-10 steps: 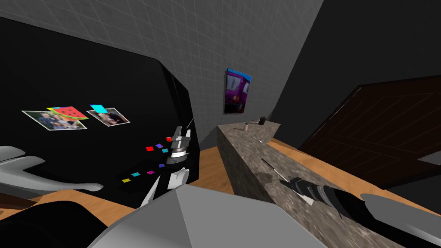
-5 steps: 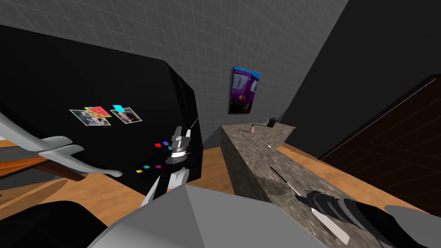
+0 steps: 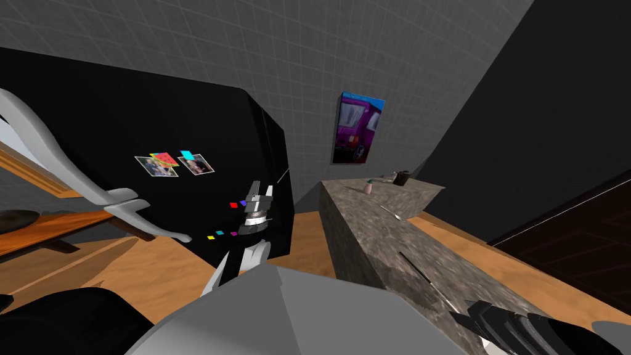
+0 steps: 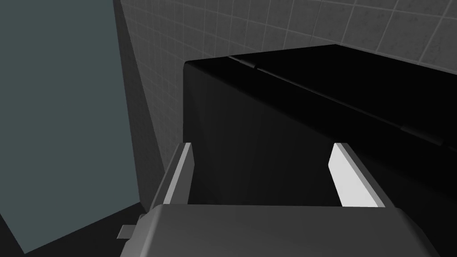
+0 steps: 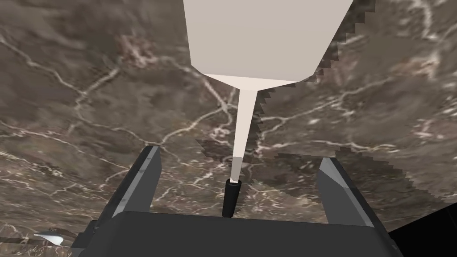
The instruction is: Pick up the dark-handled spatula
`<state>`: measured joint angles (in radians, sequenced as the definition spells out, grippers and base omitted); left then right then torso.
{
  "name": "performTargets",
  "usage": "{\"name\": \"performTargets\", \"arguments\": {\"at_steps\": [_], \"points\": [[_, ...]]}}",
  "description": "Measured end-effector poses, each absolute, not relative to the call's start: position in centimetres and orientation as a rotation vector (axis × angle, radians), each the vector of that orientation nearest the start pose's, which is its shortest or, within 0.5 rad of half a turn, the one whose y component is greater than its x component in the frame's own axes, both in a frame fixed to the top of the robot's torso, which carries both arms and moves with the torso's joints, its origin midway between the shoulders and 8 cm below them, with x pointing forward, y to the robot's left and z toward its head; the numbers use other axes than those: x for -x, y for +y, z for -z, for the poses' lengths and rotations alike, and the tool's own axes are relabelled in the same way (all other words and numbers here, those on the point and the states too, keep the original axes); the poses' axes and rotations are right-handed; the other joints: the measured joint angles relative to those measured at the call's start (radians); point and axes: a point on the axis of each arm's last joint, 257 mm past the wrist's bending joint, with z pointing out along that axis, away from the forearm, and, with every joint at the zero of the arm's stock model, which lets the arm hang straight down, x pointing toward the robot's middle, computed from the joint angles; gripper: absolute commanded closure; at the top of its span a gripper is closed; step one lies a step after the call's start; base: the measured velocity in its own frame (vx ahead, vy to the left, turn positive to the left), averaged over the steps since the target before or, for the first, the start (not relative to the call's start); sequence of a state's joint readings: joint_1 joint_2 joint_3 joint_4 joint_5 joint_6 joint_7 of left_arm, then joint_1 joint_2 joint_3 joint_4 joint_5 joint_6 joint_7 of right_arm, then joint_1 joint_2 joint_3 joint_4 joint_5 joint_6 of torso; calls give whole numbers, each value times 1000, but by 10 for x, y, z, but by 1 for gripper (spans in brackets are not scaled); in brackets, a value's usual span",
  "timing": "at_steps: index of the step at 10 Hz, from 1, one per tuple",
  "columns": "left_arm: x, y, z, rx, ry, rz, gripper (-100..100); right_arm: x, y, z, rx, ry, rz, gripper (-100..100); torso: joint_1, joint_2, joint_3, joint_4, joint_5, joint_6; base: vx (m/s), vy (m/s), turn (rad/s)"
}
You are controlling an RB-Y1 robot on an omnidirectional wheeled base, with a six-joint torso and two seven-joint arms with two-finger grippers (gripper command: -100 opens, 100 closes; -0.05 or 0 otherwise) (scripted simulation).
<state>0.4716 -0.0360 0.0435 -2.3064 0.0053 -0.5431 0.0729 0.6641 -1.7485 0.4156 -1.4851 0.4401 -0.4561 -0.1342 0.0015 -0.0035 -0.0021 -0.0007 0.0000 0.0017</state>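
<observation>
Right hand [image 5: 239, 155] wide open astride the dark handle of the spatula [image 5: 267, 40] lying on the tabletop [image 5: 89, 102]; nothing gripped yet, so closing and lifting remain.

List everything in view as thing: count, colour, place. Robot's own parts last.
spatula: one, pale blade, dark handle, on the counter
counter: one, brown-grey marbled, robot's right
small utensil: one, light, farther along the counter
cup: one, dark, counter's far end
pink item: one, beside the cup
fridge: one, black, robot's left
photos: two, fridge front
magnets: several, mixed colours, fridge front
wall picture: one, purple, on the grey tiled wall
left tool: open, before the fridge
right tool: open, fingers either side of the spatula, not touching
</observation>
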Motion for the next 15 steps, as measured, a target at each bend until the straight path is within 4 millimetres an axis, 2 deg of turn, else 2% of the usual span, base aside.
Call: {"name": "performTargets", "arguments": {"at_steps": [1,2,6,7,11,12,13,15], "points": [[-329,292,-53,627,492,1359,0,-179,-583,334,434,2782,-60,0,1,1,1,0,0,0,0,0,0],[-329,292,-53,627,492,1359,0,-179,-583,334,434,2782,-60,-100,1,3,2,1,0,0,22,0,85],[-329,292,-53,627,492,1359,0,-161,-585,356,397,2784,-57,-100,0,1,1,0,0,0,27,-6,57],[-329,292,-53,627,492,1359,0,-160,-585,357,397,2785,-58,100,0,1,1,0,-1,0,0,0,0],[-329,292,-53,627,492,1359,0,-160,-584,357,397,2785,-59,100,-2,2,1,0,-2,0,0,0,0],[-329,292,-53,627,492,1359,0,-160,-584,357,397,2785,-59,0,-2,2,1,0,-2,0,0,0,0],[-329,292,-53,627,492,1359,0,-160,-584,357,397,2785,-59,100,-2,2,1,0,-2,0,-15,4,-68],[-329,292,-53,627,492,1359,0,-168,-584,347,413,2783,-57,100,-1,4,2,1,-1,0,-35,10,-84]]}}
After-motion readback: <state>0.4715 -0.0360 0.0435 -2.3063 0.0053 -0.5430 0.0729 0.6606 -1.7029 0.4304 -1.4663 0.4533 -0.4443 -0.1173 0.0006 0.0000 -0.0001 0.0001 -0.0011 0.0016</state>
